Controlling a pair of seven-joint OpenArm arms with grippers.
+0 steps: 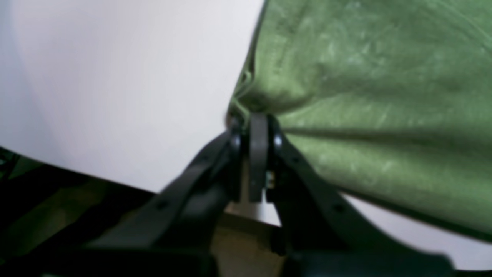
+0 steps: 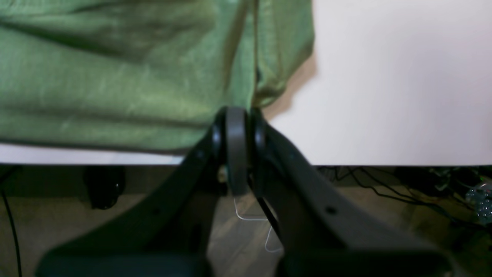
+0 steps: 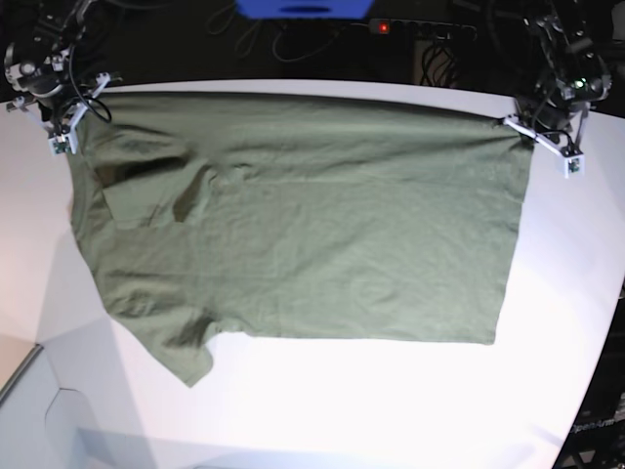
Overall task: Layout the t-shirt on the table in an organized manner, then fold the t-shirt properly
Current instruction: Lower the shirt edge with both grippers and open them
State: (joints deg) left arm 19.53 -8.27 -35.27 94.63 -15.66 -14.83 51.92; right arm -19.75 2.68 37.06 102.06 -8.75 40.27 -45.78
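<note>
Left wrist view: my left gripper (image 1: 258, 127) has its black jaws pressed together on a bunched corner of the olive-green, wrinkly cotton t-shirt (image 1: 365, 96). The fabric gathers into folds right at the pinch and fans out to the right, while the smooth matte white table (image 1: 115, 84) fills the left of that view. The picture is blurred, so fine detail at the fingertips is lost.

In the right wrist view, my right gripper (image 2: 236, 115) is likewise clamped tight on a corner of the t-shirt (image 2: 115, 77), with cloth spreading up and to the left and the table (image 2: 384, 77) bare to the right. The table's near edge runs just behind my jaws, with floor and dark cables (image 2: 384, 188) below it.

From the base view, my left gripper (image 3: 532, 132) sits at the shirt's far corner on that view's right, and my right gripper (image 3: 66, 127) at the far corner on that view's left. The t-shirt (image 3: 322, 234) lies spread across the table (image 3: 391, 401), its far edge stretched fairly straight between my two grips. One short sleeve points toward the near left; creases gather near the left side.
</note>
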